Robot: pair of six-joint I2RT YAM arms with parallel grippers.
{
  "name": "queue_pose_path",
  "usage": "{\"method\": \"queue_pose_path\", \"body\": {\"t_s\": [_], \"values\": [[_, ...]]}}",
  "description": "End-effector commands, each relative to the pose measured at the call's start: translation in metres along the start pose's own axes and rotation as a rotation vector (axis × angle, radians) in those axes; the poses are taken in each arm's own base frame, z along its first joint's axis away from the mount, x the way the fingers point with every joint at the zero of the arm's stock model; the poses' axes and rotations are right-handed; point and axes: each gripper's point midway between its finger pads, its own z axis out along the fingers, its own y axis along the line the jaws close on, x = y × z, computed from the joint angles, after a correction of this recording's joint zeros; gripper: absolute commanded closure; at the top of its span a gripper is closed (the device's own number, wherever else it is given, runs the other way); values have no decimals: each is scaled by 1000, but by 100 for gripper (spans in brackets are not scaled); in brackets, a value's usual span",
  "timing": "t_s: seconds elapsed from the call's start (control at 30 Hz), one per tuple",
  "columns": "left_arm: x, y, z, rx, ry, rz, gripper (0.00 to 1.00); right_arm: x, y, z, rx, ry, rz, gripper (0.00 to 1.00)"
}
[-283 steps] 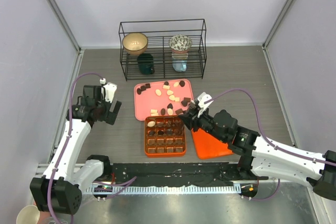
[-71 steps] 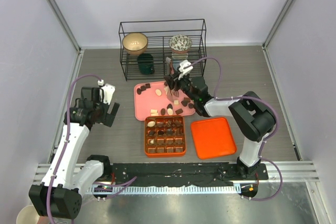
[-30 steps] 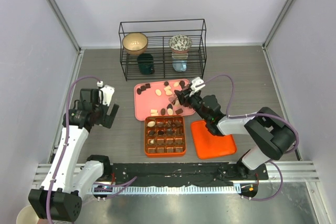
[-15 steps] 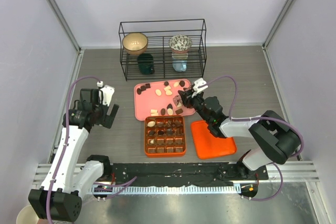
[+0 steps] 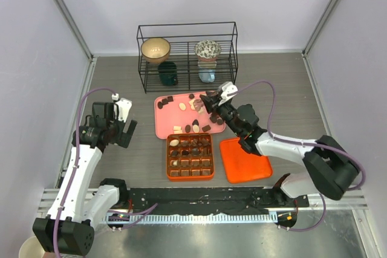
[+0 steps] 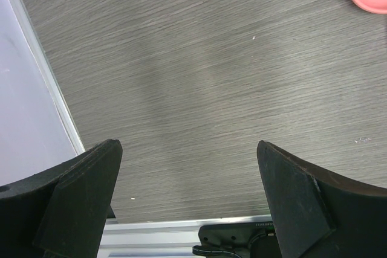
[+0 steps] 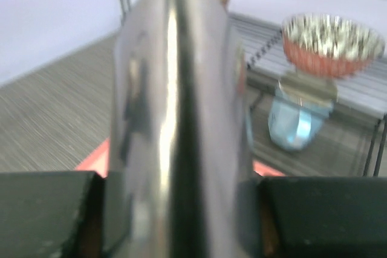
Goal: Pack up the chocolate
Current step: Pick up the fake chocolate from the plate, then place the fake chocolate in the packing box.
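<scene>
– Over the far right corner of the pink tray (image 5: pixel 166 126), what is held in the right claw (image 5: pixel 210 102)?

– A shiny metal tool (image 7: pixel 175 119), possibly tongs, is pinched between both fingers, which are drawn partway together against its sides. Whether a piece is caught at the tool's tips cannot be told, as they are not clearly shown in either view.

– Where is the chocolate (image 5: pixel 182 106) found?

– Loose pieces, dark, tan and cream, are scattered across the pink tray. Others are already seated in the far rows of the orange gridded box (image 5: pixel 169 158), which is set just near of the tray.

– Which relation is the coming move judged to turn on?

– The nearest loose pieces lie just left of and below the right claw, while the box is nearer to the arm bases. The tool's long axis is seen running straight out from the claw toward the wire rack (image 5: pixel 187 28), so a dip down and leftward would likely be called for.

– Is the left claw (image 6: pixel 186 146) nearer?

– No. It is spread fully wide, with nothing in it, over bare desk (image 6: pixel 193 58) well left of the tray.

– Can any brand, label or writing be read?

– None can be made out.
</scene>
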Motion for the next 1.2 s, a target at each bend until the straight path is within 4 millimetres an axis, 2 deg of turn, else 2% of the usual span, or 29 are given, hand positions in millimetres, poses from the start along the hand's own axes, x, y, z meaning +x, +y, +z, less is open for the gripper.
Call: {"method": "queue_pose_path", "body": {"t_s": [0.0, 0.03, 0.2, 0.23, 0.27, 0.33, 0.37, 0.5, 0.73, 0.9, 1.17], "values": [[-11, 3, -8, -4, -48, 6, 0, -83, 29, -5, -83, -187, -23, 80], [-11, 3, -8, -5, -48, 7, 0, -94, 35, -12, -100, -209, -18, 80], [-11, 3, -9, -4, -52, 5, 0, -95, 73, -44, -194, -193, 31, 80], [-11, 3, -10, -7, -54, 5, 0, -85, 85, -53, -230, -165, 57, 80], [-11, 3, -10, -6, -54, 6, 0, -90, 92, -61, -250, -176, 72, 80], [-10, 3, -9, -6, -51, 5, 0, -77, 102, -73, -276, -139, 85, 80], [-10, 3, -9, -6, -51, 5, 0, -77, 113, -81, -307, -135, 104, 80], [-10, 3, -9, -7, -47, 5, 0, -59, 130, -101, -358, -84, 137, 80], [-9, 2, -9, -4, -44, 2, 0, -50, 151, -112, -420, -64, 194, 79], [-9, 3, -9, -5, -43, 0, 0, -46, 162, -115, -452, -52, 209, 72], [-8, 3, -8, -8, -42, 4, 0, -38, 163, -110, -435, -36, 207, 62]]}}
